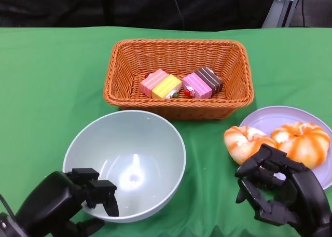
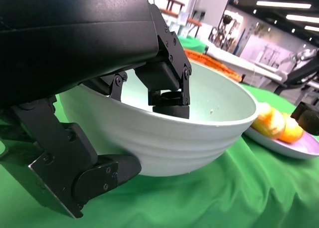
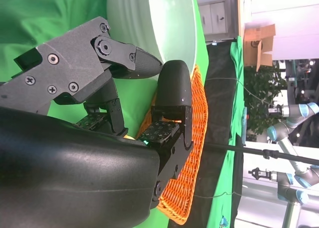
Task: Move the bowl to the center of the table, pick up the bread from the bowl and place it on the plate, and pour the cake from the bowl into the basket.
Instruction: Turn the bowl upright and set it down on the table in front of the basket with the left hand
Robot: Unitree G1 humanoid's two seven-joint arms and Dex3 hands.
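On the green tabletop (image 1: 46, 76), the empty pale green bowl (image 1: 125, 163) sits near the middle, its rim pinched by the left hand (image 1: 78, 198). A jerk could tip it. The right hand (image 1: 280, 187) hovers empty, fingers closed.

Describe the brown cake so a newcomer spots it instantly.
Find the wicker basket at the table's far middle. Four cakes lie inside; the brown cake is rightmost, touching a pink one. It alone is dark chocolate.

Head view looks down on table; both wrist views close, low, sharing bowl (image 1: 124, 162).
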